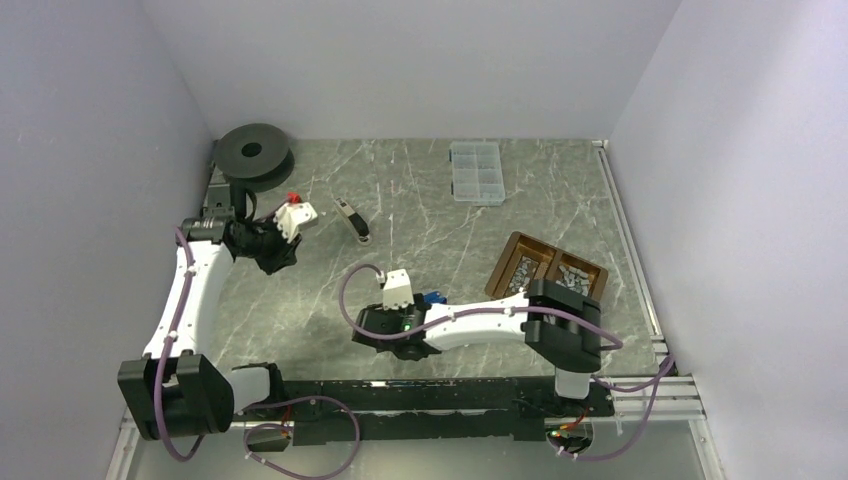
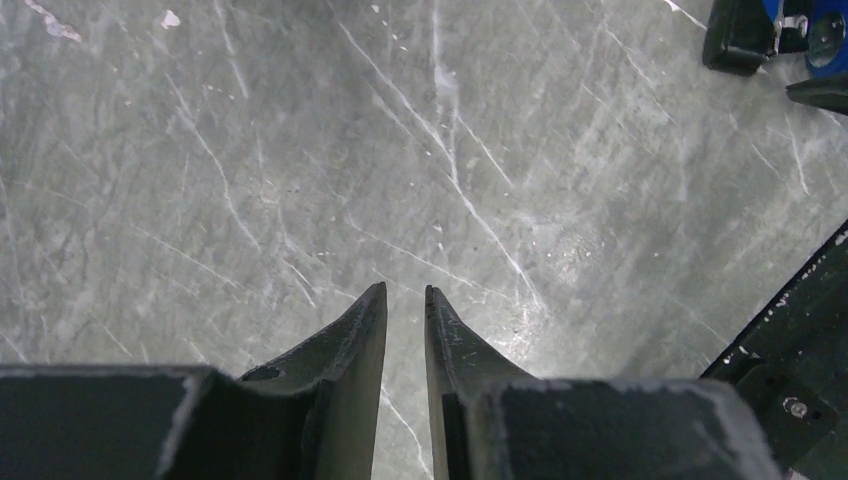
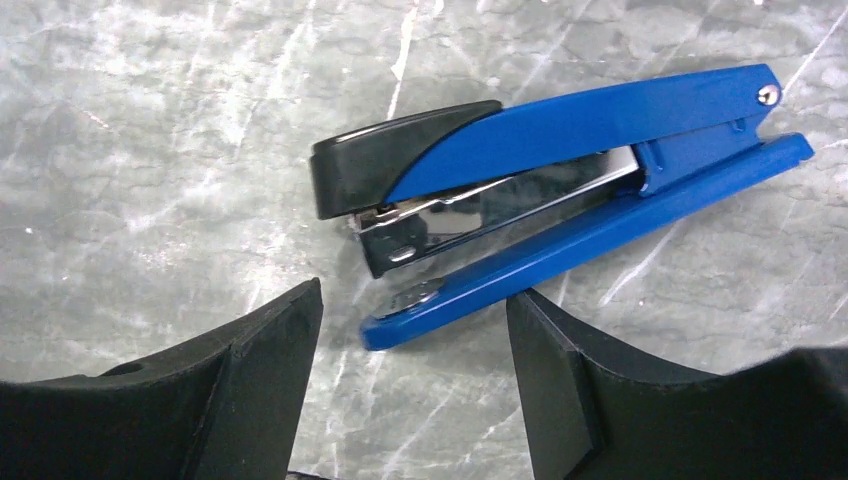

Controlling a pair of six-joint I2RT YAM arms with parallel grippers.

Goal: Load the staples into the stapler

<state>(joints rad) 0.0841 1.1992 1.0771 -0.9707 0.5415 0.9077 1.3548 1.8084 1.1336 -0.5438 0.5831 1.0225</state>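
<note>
The blue stapler (image 3: 560, 190) with a black front cap lies closed on its side on the marble table, just ahead of my right gripper (image 3: 415, 292). The gripper is open and empty, and its fingertips flank the stapler's base tip. From above, only a bit of the stapler (image 1: 433, 298) shows beside the right gripper (image 1: 405, 325). The staples (image 1: 570, 277) are silver strips in a brown two-part tray (image 1: 500, 272) to the right. My left gripper (image 1: 272, 250) hovers at the left. In its wrist view the left gripper (image 2: 405, 290) is empty, with only a thin slit between the fingers.
A clear compartment box (image 1: 476, 171) stands at the back. A black spool (image 1: 253, 152) sits in the back left corner. A small black-and-silver object (image 1: 352, 218) lies near the left gripper. A dark base rail (image 2: 790, 350) crosses the near edge.
</note>
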